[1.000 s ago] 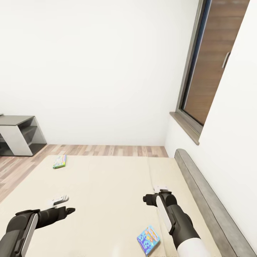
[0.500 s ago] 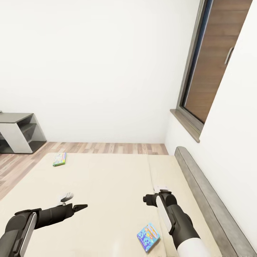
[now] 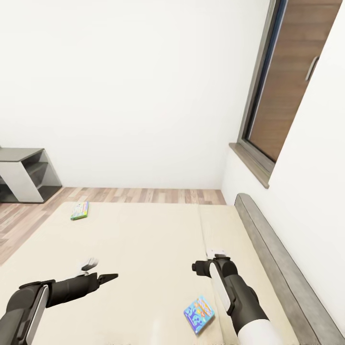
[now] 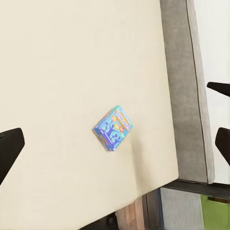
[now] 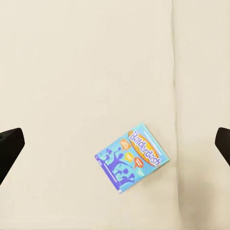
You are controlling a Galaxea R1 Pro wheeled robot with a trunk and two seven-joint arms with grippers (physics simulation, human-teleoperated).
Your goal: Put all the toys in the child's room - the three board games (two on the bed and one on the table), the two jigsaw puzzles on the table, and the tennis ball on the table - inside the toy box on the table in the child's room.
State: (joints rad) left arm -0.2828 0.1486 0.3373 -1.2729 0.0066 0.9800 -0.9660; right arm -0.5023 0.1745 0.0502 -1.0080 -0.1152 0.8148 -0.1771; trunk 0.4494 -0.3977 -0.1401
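You are standing at the bed (image 3: 143, 239), looking down over its beige mattress toward the white wall and the strip of wood-plank floor (image 3: 143, 195) beyond it. The grey headboard (image 3: 282, 268) is running along the right side of the head view, under the dark-framed window (image 3: 282, 96).

Two board games are lying flat on the mattress. The small blue box (image 3: 198, 314) is sitting near you, just beside your right forearm; the right wrist view is showing its lid (image 5: 133, 158), lettered "Balderdash", and the left wrist view is showing it (image 4: 113, 129) near the headboard edge. The green-edged box (image 3: 80, 210) is lying well apart from it, at the far left corner of the mattress.

Your left tool (image 3: 98, 271) is hovering over the mattress with its fingers spread wide, one white pad and one dark tip showing, holding nothing. Your right tool (image 3: 216, 252) is hanging above the mattress beyond the blue box; its dark fingertips (image 5: 10, 143) are standing far apart at the edges of the right wrist view, empty.

A grey shelf unit (image 3: 24, 175) is standing on the floor at far left.
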